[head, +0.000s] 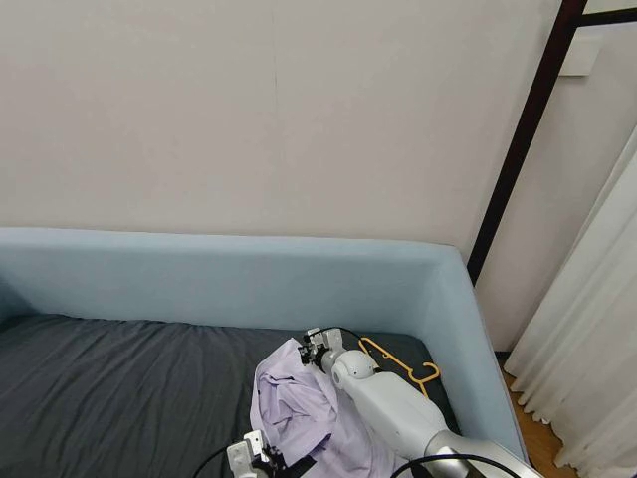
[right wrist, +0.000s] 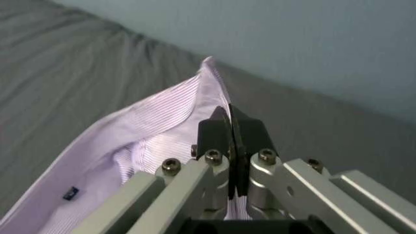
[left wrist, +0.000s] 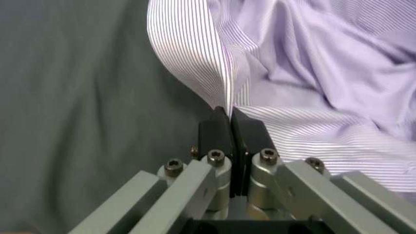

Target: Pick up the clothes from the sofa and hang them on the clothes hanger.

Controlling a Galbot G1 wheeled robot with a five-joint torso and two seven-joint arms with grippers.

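Observation:
A lilac pinstriped shirt (head: 299, 413) lies bunched on the dark grey sofa seat (head: 109, 383), lifted at two spots. My right gripper (head: 307, 351) is shut on the shirt's collar edge (right wrist: 206, 92) at the far side of the heap. My left gripper (head: 261, 456), at the near side of the heap, is shut on a raised fold of the same shirt (left wrist: 215, 73). An orange clothes hanger (head: 403, 365) lies flat on the seat just right of my right arm, partly hidden by it.
The pale blue sofa back (head: 219, 279) and right armrest (head: 468, 339) wall in the seat. A dark post (head: 523, 134) and white curtains (head: 587, 349) stand to the right. The seat's left part is bare.

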